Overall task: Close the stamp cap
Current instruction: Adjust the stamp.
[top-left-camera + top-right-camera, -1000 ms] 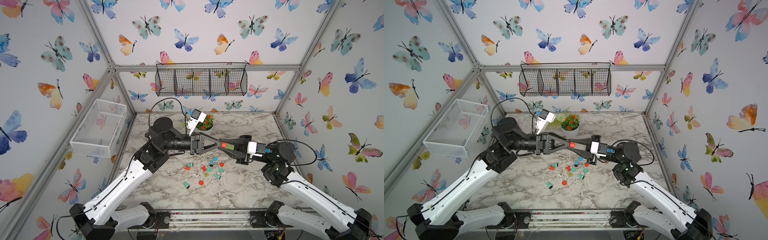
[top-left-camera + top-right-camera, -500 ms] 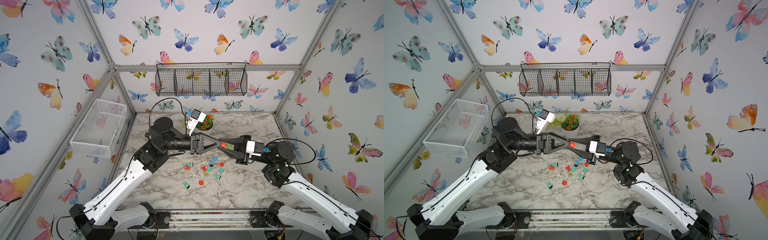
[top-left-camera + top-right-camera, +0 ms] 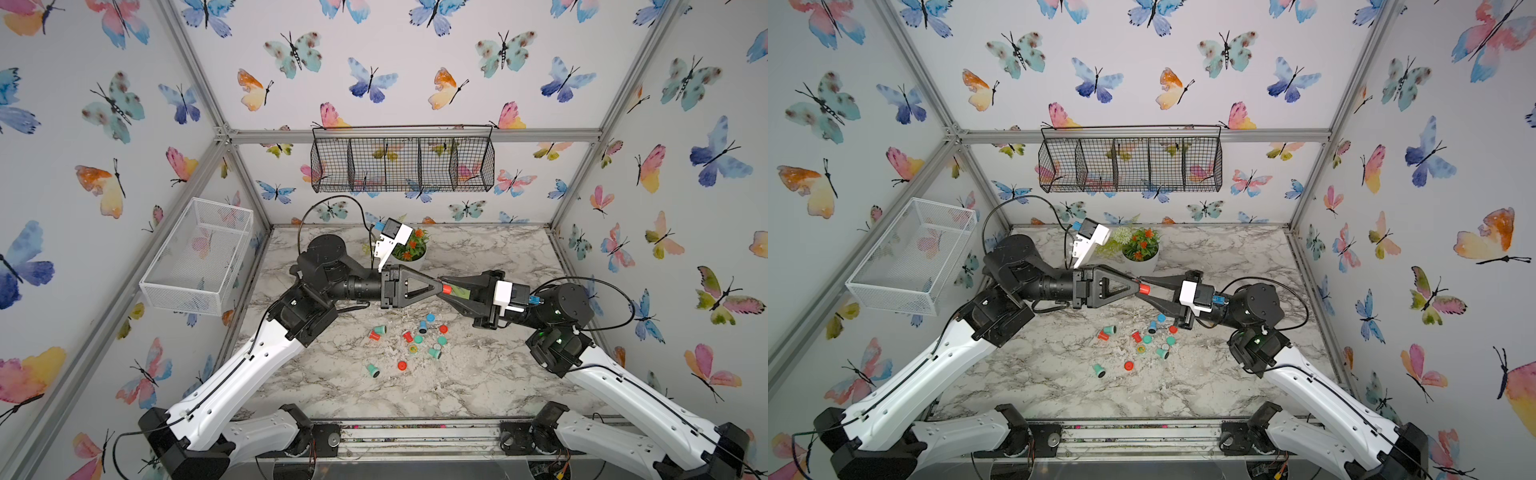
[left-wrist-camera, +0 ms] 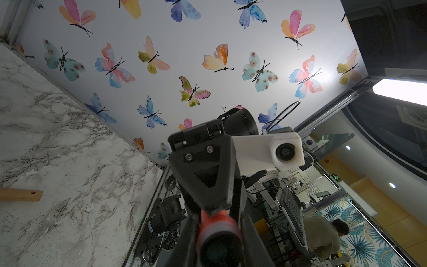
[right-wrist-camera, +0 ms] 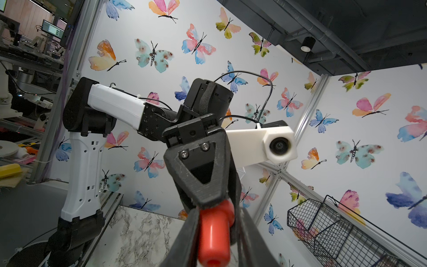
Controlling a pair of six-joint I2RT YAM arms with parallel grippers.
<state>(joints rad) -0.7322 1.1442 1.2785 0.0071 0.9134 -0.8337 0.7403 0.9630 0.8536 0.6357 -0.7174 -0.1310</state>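
Note:
A small red stamp (image 3: 446, 289) (image 3: 1144, 289) hangs above the marble table, between two grippers that meet tip to tip. My left gripper (image 3: 439, 286) (image 3: 1137, 287) (image 4: 219, 222) is shut on the stamp's cap end. In the left wrist view that cap (image 4: 217, 225) is red with a pale band and a dark end. My right gripper (image 3: 452, 289) (image 3: 1149, 290) (image 5: 216, 219) is part open around the smooth red stamp body (image 5: 213, 233). Whether the cap sits fully on cannot be told.
Several loose red, teal and blue stamps and caps (image 3: 411, 340) lie on the table below the grippers. A potted plant (image 3: 411, 249) stands behind them. A white wire basket (image 3: 199, 253) hangs on the left wall and a black one (image 3: 403, 160) on the back wall.
The right arm's wrist has shifted very slightly. Both grippers stay tip to tip on the red stamp, and the left arm has not moved.

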